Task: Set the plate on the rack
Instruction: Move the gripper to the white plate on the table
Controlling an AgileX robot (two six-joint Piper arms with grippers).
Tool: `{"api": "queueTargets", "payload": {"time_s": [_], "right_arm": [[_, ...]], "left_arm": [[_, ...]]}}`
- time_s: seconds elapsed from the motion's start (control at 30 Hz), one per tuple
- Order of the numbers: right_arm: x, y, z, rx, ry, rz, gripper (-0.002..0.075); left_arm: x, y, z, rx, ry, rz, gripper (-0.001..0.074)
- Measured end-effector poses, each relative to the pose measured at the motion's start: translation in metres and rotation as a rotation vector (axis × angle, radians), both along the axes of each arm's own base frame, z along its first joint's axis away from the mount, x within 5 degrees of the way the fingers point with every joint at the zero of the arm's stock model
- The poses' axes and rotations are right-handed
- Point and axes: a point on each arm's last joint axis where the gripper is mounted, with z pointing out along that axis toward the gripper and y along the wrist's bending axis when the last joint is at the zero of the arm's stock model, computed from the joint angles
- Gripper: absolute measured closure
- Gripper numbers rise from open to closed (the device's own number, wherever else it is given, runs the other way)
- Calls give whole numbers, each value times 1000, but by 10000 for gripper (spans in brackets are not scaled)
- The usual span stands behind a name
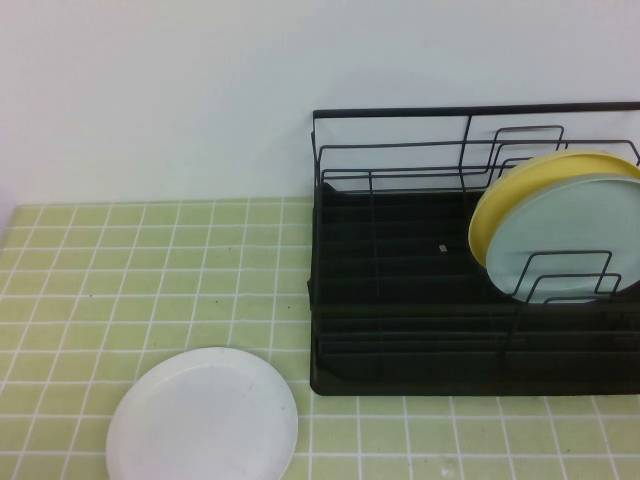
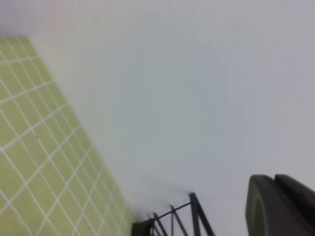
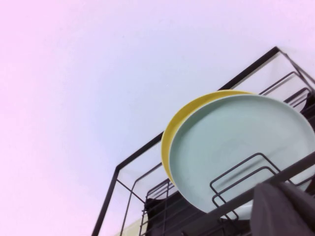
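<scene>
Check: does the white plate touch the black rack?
Apart. The high view shows green tile between white plate and rack. The left gripper and right gripper are outside that view, jaws shut.

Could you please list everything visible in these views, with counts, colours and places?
white plate: one, white, lying flat on the table, front left of the rack
dish rack: one, black wire, on the table's right side against the wall
yellow plate: one, yellow, standing on edge in the rack's right part
pale green plate: one, pale green, standing just in front of the yellow one
table: one, green tiles with white lines
wall: one, white, behind the table
left gripper: one, dark, shut, outside the high view
right gripper: one, dark, shut, outside the high view, facing the racked plates
</scene>
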Motion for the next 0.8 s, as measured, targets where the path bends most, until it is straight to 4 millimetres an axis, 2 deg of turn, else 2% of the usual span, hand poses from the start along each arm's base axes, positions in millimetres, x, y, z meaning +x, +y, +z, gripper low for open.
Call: {"api": "queueTargets", "payload": {"time_s": [0.5,0.6,0.73,0.8], "right_arm": [[-1,3,4,62,23,40,729],[-5,9,15,-3,42,104,729],[-16,17,46,-140,5,188,729],[-23,20,60,-192,-28,216,729]], "left_arm": [[0,-2,-2,19,20,-25,735],[0,-2,-2,19,20,-25,735],[-1,-9,2,-51,42,-106,735],[-2,-15,5,33,61,-162,735]]}}
